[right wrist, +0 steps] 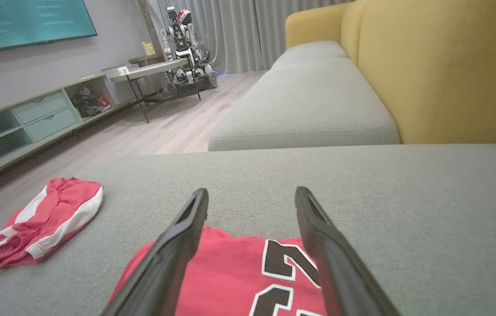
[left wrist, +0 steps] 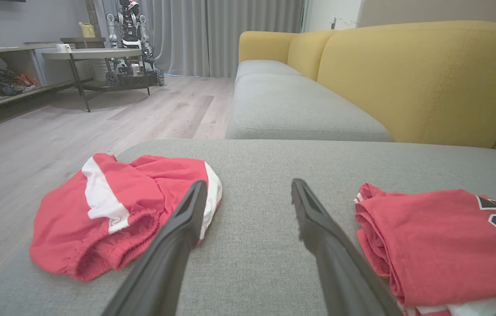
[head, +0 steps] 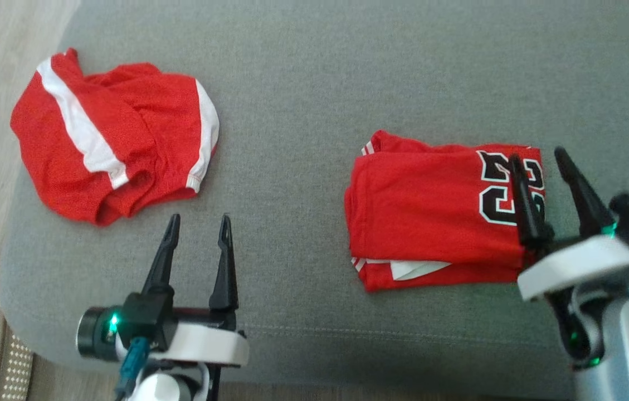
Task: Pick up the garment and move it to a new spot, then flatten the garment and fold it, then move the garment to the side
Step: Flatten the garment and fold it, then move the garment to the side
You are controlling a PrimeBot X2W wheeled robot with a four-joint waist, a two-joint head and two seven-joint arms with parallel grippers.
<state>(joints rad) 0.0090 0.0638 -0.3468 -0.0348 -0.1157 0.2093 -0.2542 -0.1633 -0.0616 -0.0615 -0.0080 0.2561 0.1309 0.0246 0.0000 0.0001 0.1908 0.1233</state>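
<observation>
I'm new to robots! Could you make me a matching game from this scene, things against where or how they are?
1. folded red jersey with black numerals
2. crumpled red shorts with white stripes
3. left gripper
4. right gripper

A. open, above bare grey sofa cushion
B. toward the cushion's left end
C. open, over the numerals
D. toward the cushion's right end

Pairs: 1-D, 2-B, 3-A, 4-C.

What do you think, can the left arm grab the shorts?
Probably yes. The left gripper is open and empty, and the shorts lie on the cushion just ahead and to its left, with nothing lying between them.
</observation>
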